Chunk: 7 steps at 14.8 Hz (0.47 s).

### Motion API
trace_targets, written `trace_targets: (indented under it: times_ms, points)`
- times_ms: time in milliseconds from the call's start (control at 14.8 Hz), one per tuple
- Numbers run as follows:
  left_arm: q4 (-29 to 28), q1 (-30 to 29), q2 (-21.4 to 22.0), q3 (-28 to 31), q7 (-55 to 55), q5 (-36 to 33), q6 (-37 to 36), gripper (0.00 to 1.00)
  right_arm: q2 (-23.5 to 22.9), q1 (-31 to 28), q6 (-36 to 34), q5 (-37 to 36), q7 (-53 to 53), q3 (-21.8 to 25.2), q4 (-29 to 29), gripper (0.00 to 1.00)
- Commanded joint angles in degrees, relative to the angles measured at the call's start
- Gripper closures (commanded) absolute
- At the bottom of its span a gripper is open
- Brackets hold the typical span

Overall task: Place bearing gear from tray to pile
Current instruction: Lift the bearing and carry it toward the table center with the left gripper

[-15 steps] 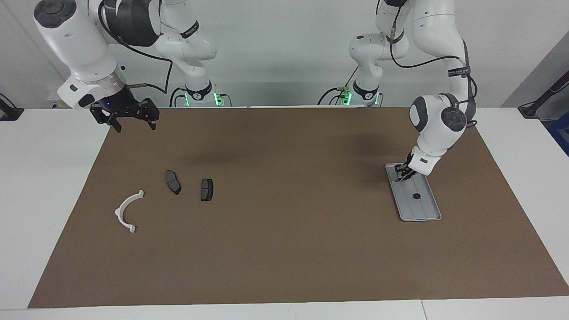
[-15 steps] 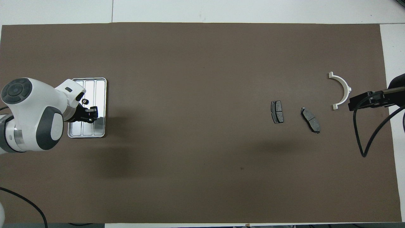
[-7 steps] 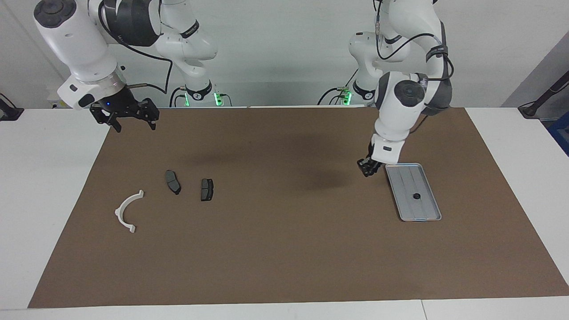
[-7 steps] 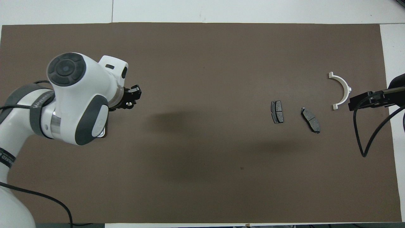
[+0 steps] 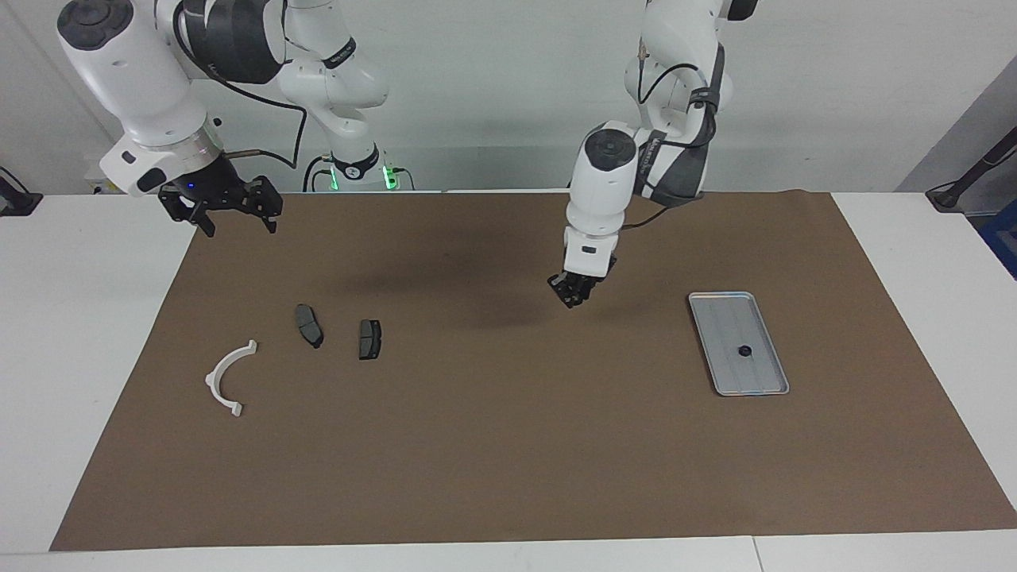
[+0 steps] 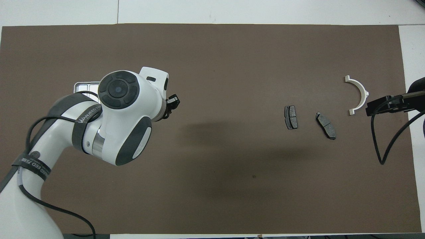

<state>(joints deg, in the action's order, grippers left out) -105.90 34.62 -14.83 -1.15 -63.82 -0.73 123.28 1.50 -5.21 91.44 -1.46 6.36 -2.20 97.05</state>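
Gear: small dark round part lying in the tray, lower half of it, mid-height in the facing view at the left arm's end of the tabletop. It is not at the pile yet.

Pile sits at the right arm's end: a white bracket and two dark pads, all apart from each other on the brown mat.

Left gripper hangs over bare mat in the middle of the frame, between tray and pile and well apart from both. I cannot tell how its jaws stand or whether anything is in them. Right gripper waits raised over the mat's corner in the upper part of the frame, jaws wide and empty.

Handling, my read:
- Probably metal, so stiff, not fragile, and light because it's tiny.
- Likely smooth and round, so it may squirt out of a sloppy pinch or roll if dropped on edge.
- It lies flat and low on the ribbed tray floor.
- Come straight down and pinch across the outer rim, centred.
- The tray itself may slide if nudged.
- Set the gear down flat near the pads.
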Motion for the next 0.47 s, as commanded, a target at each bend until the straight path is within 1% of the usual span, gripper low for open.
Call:
trace_targets:
  times_ms: [0, 135, 270, 405]
  points:
    - [7.98, 4.22, -8.72, 1.24, -5.96, -0.50, 1.00, 1.00, 0.97, -1.20, 1.81, 0.41, 1.02, -0.53, 1.30, 0.00]
    - [8.60, 4.32, -9.51, 1.24, -6.14, -0.24, 1.61, 1.00, 0.97, -1.20, 1.81, 0.49, 1.02, -0.53, 1.30, 0.00]
    - [7.55, 4.14, -9.78, 1.07, -6.14, -0.59, 6.50, 1.00, 0.97, -1.29, 1.81, 0.49, 1.11, -0.53, 1.30, 0.00]
    - [6.76, 3.70, -10.74, 1.24, -6.05, -0.68, 6.89, 1.00, 0.97, -1.29, 1.81, 0.49, 1.11, -0.53, 1.30, 0.00]
